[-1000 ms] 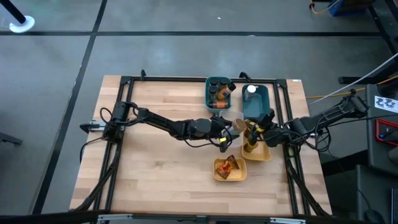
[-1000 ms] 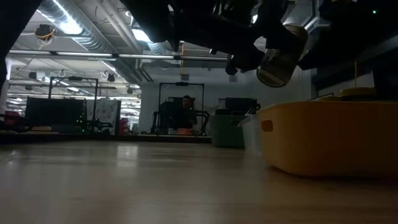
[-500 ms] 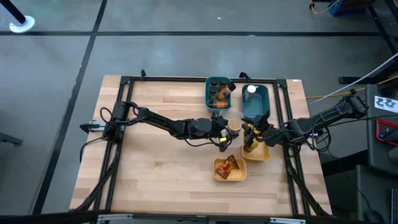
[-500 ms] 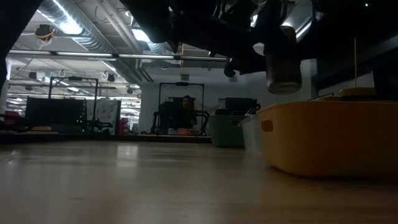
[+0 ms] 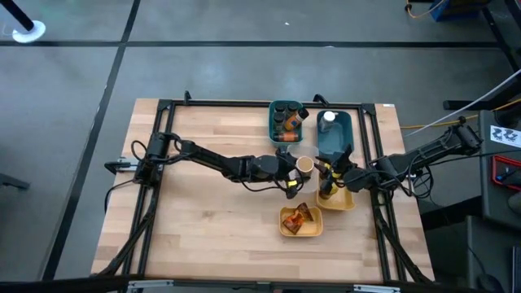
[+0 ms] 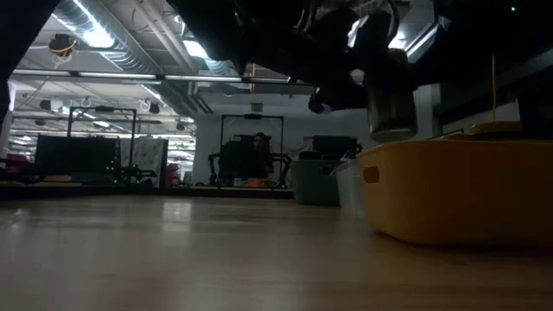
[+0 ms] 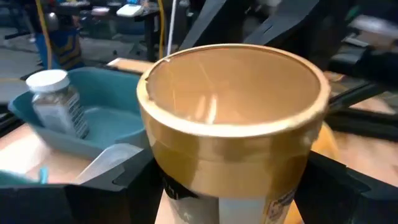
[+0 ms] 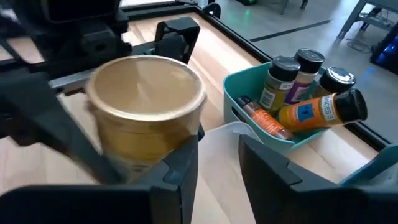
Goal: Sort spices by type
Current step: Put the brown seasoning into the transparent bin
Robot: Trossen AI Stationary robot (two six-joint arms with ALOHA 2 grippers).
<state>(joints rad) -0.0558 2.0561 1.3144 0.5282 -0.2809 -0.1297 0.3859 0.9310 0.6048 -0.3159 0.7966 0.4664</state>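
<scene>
Gripping gold-lidded jar mid-air, left end effector reaches rightward; right end effector alongside, fingers spread.

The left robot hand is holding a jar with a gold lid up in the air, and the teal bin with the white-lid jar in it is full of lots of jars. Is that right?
Almost. The left gripper does hold the gold-lidded jar up off the table, but the teal bin with the white-lidded jar holds just that one jar, as the left wrist view shows. The crowded bin is the other teal one, seen in the right wrist view.
</scene>
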